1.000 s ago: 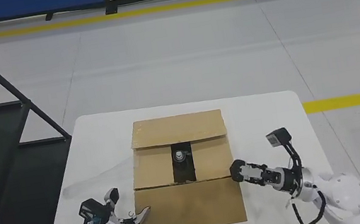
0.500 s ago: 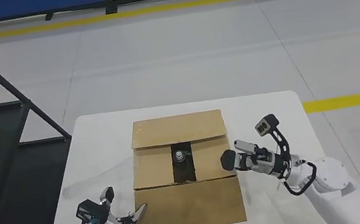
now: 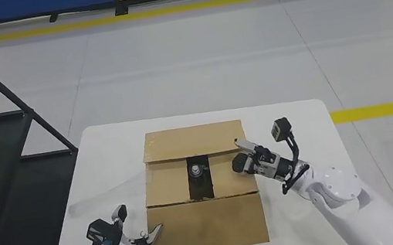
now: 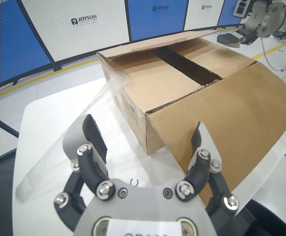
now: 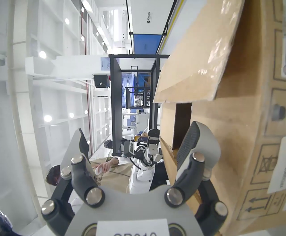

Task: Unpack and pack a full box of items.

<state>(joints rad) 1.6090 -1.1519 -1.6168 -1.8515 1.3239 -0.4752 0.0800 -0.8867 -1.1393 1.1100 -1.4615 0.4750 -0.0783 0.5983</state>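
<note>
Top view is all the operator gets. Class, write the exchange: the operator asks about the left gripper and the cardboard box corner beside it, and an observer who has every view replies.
Operator: From above I can't judge the left gripper. Is it open?
Observer: Open. The left wrist view shows its fingers spread wide with nothing between them, facing the near corner of the cardboard box.
Operator: Is anything loose at that corner?
Observer: Yes. A strip of clear tape hangs from the top edge of the cardboard box and slants down toward the table, passing beside one finger.
</note>
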